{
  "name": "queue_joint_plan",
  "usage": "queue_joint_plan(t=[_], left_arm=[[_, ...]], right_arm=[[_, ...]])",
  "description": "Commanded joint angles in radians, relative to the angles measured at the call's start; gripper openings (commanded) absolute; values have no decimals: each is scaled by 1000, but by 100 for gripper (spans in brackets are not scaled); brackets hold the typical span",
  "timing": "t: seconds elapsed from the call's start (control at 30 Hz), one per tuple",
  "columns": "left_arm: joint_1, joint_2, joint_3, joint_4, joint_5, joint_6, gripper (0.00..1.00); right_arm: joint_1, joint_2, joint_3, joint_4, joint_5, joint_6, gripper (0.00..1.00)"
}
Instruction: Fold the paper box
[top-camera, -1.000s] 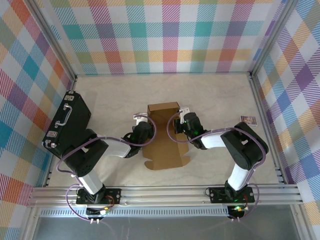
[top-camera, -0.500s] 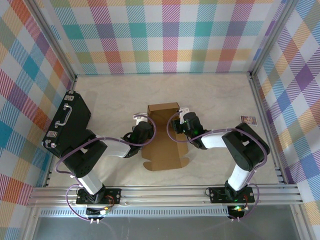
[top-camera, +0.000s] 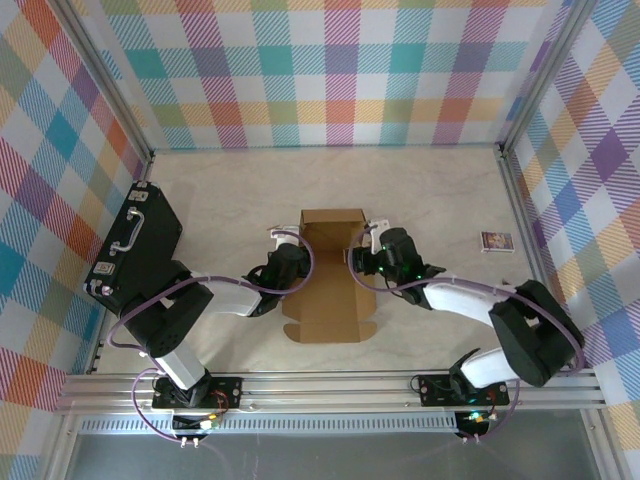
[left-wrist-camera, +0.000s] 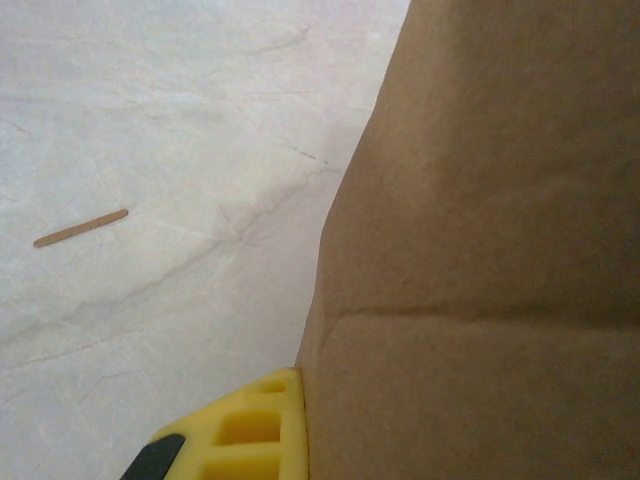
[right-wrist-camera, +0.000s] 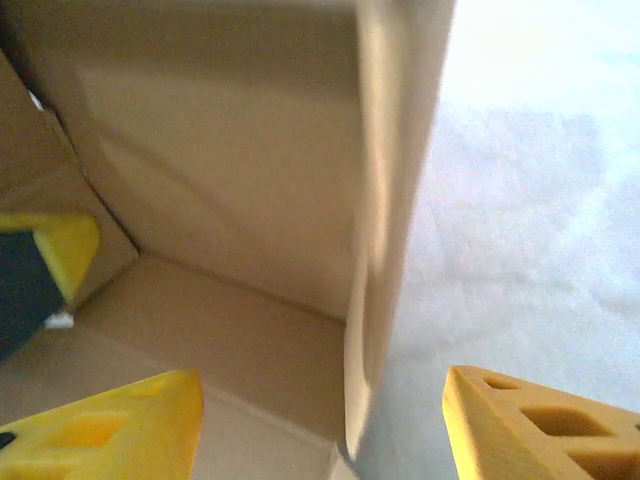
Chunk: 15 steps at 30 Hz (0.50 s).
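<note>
The paper box (top-camera: 330, 290) is a brown cardboard sheet partly folded, lying mid-table with its back wall upright. My left gripper (top-camera: 296, 263) is shut on the box's left wall. In the left wrist view that wall (left-wrist-camera: 480, 250) fills the right side, with one yellow finger (left-wrist-camera: 250, 430) pressed against its outer face. The other left finger (right-wrist-camera: 40, 265) shows inside the box in the right wrist view. My right gripper (top-camera: 366, 259) is open and straddles the upright right wall (right-wrist-camera: 395, 200); its fingers stand well apart from the wall, around the gripper's midpoint (right-wrist-camera: 325, 425).
A black hard case (top-camera: 135, 250) with a handle lies at the table's left edge. A small printed packet (top-camera: 497, 241) lies at the right. A thin wooden stick (left-wrist-camera: 80, 228) lies on the table left of the box. Plaid walls enclose the table.
My right gripper has opened, letting go of the box's right wall, and its arm has swung out to the right. The box has shifted slightly right. My left gripper keeps its grip.
</note>
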Motion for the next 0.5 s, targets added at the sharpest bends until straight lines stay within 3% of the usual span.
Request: queue_joint_plan(t=[0.0, 0.2, 0.47], left_arm=[[-8, -30, -14, 57, 6, 22, 0], [-7, 5, -41, 151, 26, 55, 0], [-7, 19, -58, 181, 38, 57, 0]], right_arm=[[4, -80, -34, -110, 31, 55, 66], [2, -148, -16, -389, 66, 133, 65], [1, -138, -98, -398, -46, 234, 62]])
